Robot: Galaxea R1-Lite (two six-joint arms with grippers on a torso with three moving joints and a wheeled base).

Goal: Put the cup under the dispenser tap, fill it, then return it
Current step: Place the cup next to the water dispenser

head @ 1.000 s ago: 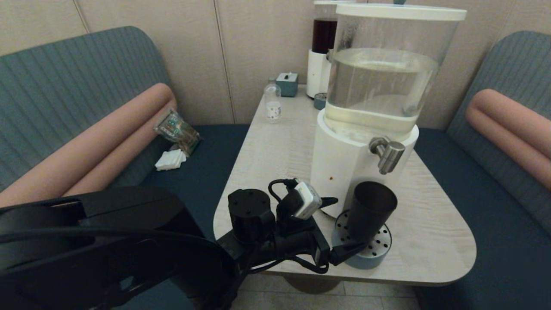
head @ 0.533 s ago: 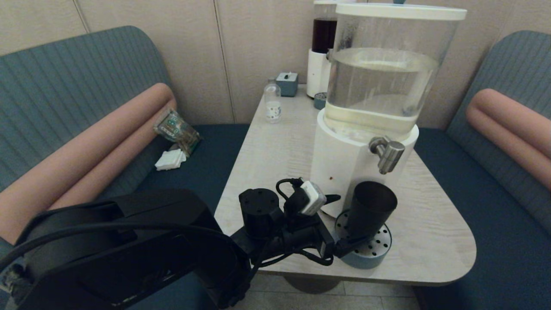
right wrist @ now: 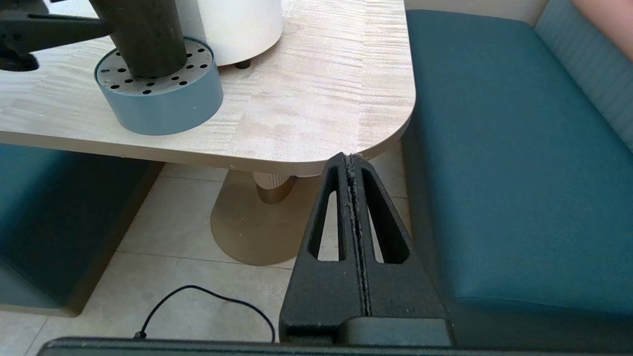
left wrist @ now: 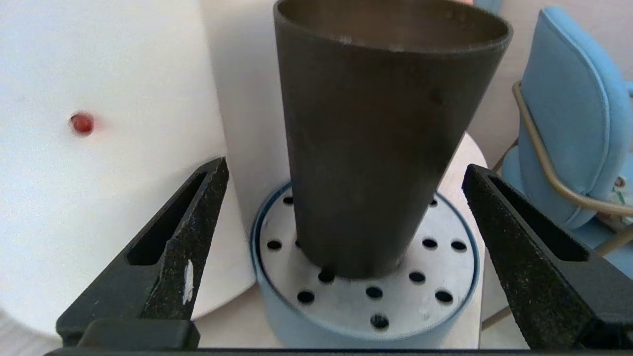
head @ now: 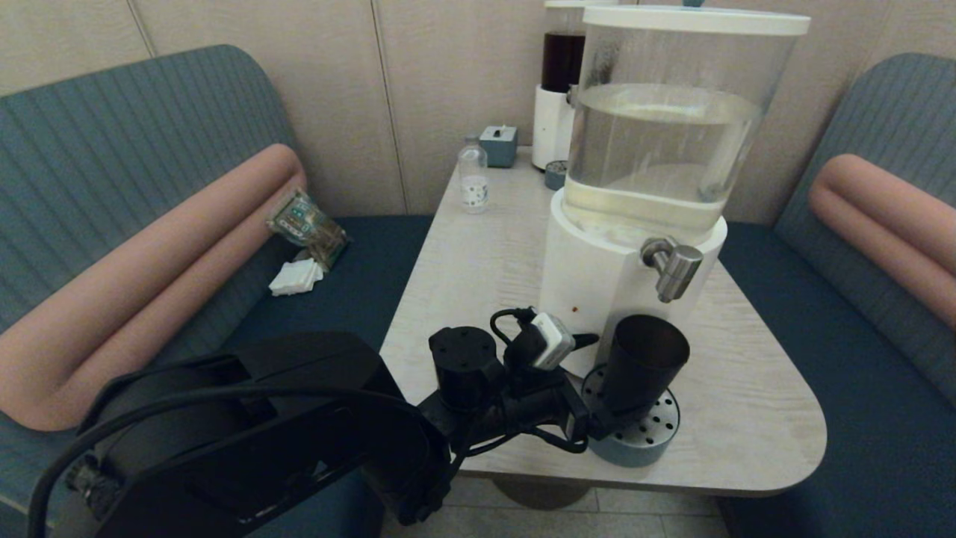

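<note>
On the blue bench seat at the far left of the head view, a crinkled snack packet and a white folded napkin are seen lying close together. Farther right, at the back of the pale wooden table, a small clear bottle is set, with a small teal box and the smaller dispenser of dark red liquid behind it. Near the table's front edge, the left gripper is held level at the cup's lower half, and its jaws are spread wide: one fingertip is seen on each side of the cup, both clear of its wall. The cup is stood upright on the round perforated drip tray, just beside the white base of the large clear-tank dispenser. The dispenser tap is angled downward above the cup's open mouth, apart from its rim. No liquid can be made out inside the cup. Off the table's right front corner, the right gripper is parked low above the floor, its jaws pressed fully together on nothing.
</note>
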